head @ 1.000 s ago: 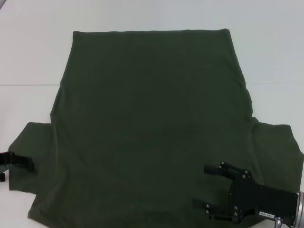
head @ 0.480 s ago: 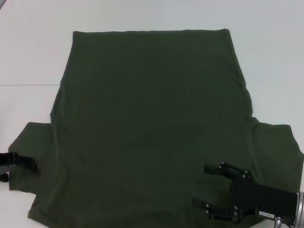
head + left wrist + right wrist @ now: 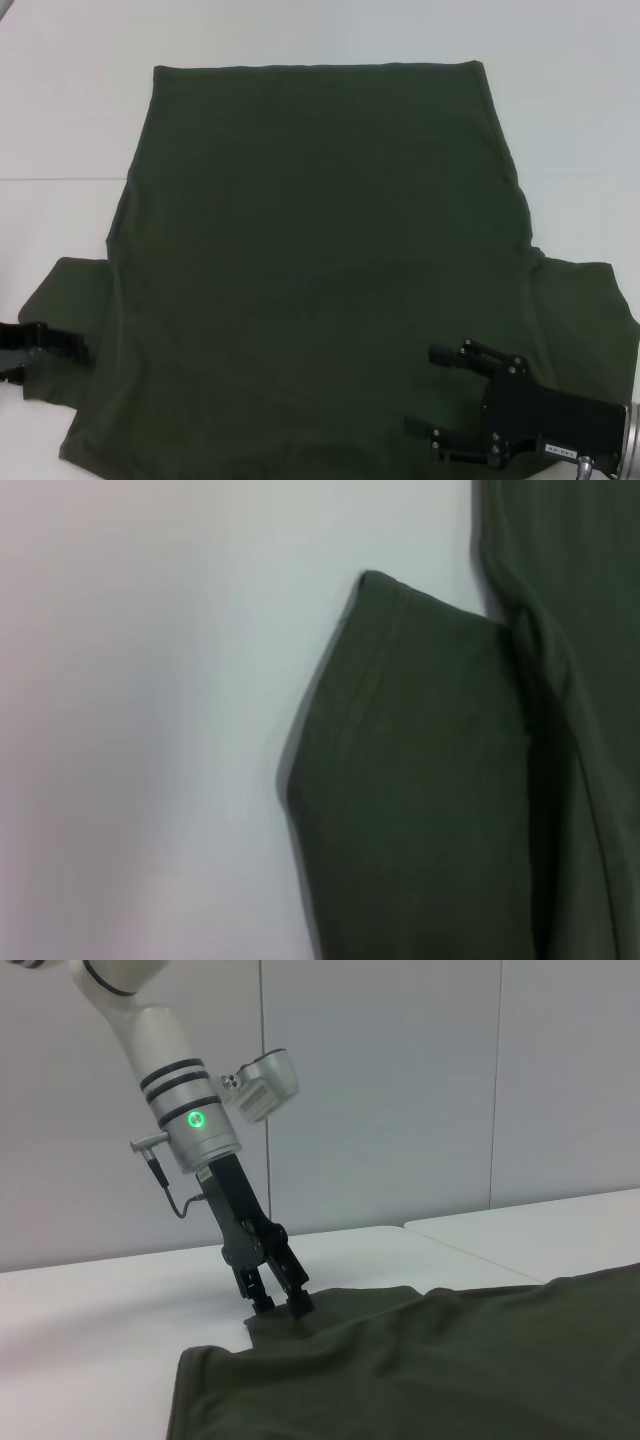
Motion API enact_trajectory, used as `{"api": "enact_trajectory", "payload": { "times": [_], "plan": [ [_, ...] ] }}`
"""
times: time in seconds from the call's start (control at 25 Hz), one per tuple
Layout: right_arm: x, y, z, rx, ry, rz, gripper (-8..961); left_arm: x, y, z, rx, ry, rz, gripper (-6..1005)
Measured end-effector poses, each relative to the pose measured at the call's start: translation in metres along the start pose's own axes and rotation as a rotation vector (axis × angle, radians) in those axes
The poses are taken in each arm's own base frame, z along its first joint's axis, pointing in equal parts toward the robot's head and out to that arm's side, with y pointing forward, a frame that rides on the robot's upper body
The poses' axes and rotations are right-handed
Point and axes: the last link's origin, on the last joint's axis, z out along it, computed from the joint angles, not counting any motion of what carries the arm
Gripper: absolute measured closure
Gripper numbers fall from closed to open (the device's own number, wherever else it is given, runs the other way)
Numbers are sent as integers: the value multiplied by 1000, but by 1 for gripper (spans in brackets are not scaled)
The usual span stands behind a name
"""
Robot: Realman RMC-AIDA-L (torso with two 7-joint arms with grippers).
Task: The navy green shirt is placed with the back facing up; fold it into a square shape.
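Head view shows the navy green shirt (image 3: pixel 320 270) spread flat, plain side up, on the white table (image 3: pixel 60 120), so both sleeves are reachable for an inward fold. The left gripper (image 3: pixel 55 350) sits at the left sleeve (image 3: pixel 420 780) hem, fingers set wide apart and tips down at the cloth, apparently to pinch it. The right gripper (image 3: pixel 425 392) hovers over the shirt's near right part, fingers wide, holding nothing, presumably awaiting its own grasp.
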Motion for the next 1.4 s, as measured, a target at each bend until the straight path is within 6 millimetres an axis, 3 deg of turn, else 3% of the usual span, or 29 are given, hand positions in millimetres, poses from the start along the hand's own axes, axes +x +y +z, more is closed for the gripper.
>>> {"api": "enact_trajectory", "payload": {
  "times": [0.92,1.4],
  "plan": [
    [0,0,0,2,2,-1,40,3,8,6,-46,33,21,100],
    [-1,0,1,-2,-1,3,41,5,6,7,-35,56,25,560]
  ]
}}
